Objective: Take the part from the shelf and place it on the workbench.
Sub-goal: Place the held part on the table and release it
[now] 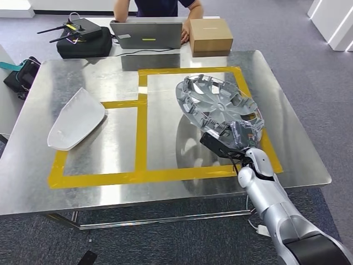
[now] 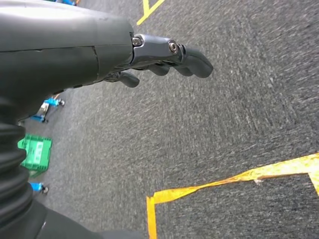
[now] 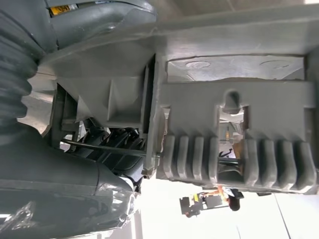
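Here, left to right across the desk:

Black bag [image 1: 21, 74]: one, at the far left edge, partly cut off by the frame.
Desk [image 1: 37, 182]: one steel top with yellow tape [image 1: 140, 138] marking two boxes side by side.
White part [image 1: 75, 118]: one curved shell, lying on the desk's left side, overlapping the left taped box's corner.
Black case [image 1: 85, 44]: one, beyond the desk's far edge, with one router [image 1: 79, 26] on top; its antennas are thin and hard to follow.
Laptop [image 1: 145, 34]: one, lid towards the camera, screen hidden.
Person [image 1: 158, 6]: one, behind the laptop, cut off above the chest.
Cardboard box [image 1: 210, 36]: one, beside the laptop.
Wheel cover [image 1: 216, 102]: one silver part, tilted over the right taped box, held by its near rim; whether it touches the desk cannot be told.
Right hand [image 1: 235, 141]: grips that rim; its fingers are largely hidden by the part.
Left hand [image 2: 165, 57]: hangs over grey carpet, fingers loosely extended, holding nothing.
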